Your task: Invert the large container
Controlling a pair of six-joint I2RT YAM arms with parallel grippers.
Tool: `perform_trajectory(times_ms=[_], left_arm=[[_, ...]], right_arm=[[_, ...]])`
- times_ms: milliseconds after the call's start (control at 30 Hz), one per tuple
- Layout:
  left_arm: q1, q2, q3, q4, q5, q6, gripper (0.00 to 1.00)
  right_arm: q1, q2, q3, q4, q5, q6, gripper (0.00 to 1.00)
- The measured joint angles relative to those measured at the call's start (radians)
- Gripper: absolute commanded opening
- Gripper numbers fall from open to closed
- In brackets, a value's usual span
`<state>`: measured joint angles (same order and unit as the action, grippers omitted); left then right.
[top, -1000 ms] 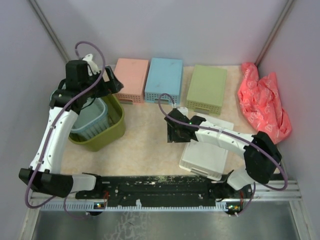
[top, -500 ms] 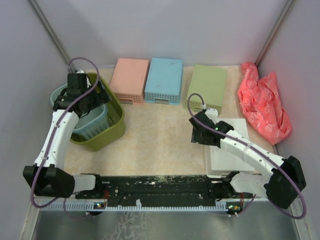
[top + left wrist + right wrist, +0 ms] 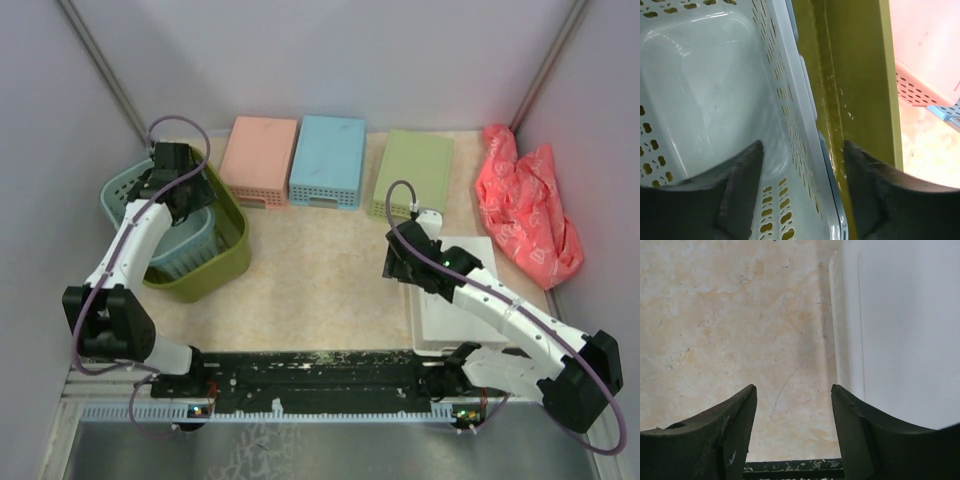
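Observation:
The large container, an olive-green basket (image 3: pixel 228 255), stands upright at the left with a smaller teal perforated basket (image 3: pixel 124 190) inside it, leaning over its left rim. My left gripper (image 3: pixel 188 200) is open over the baskets' far side. In the left wrist view my left gripper (image 3: pixel 802 155) straddles the teal basket's wall (image 3: pixel 700 100), one finger on each side. I cannot tell whether the fingers touch it. My right gripper (image 3: pixel 392 265) is open and empty over the bare table, shown in the right wrist view (image 3: pixel 792 390) beside a white tray (image 3: pixel 900 330).
Pink (image 3: pixel 262 158), blue (image 3: pixel 328 160) and green (image 3: pixel 415 175) trays lie upside down along the back. The white tray (image 3: pixel 460 310) lies at the front right. A red cloth (image 3: pixel 525 205) lies at the right wall. Grey walls enclose the table. The pink tray (image 3: pixel 925 50) is close behind the olive basket.
My left gripper came down onto the baskets' far side. My right arm swung right, and the white tray now lies further right.

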<state>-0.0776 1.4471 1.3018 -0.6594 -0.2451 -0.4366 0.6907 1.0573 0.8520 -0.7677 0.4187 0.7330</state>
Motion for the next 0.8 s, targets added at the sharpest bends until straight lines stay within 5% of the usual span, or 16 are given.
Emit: perform_trajectory(times_ms=[300, 600, 800], left_arm=[[0.0, 0.027, 0.044, -0.006, -0.018, 0.0, 0.02], [-0.041, -0.089, 0.28, -0.058, 0.028, 0.098, 0.0], [-0.315, -0.12, 0.531, -0.079, -0.016, 0.18, 0.0]], right_arm=[[0.0, -0.011, 0.0, -0.002, 0.016, 0.0, 0.62], [0.0, -0.017, 0.0, 0.008, 0.038, -0.024, 0.62], [0.0, 0.058, -0.009, 0.074, -0.003, -0.034, 0.61]])
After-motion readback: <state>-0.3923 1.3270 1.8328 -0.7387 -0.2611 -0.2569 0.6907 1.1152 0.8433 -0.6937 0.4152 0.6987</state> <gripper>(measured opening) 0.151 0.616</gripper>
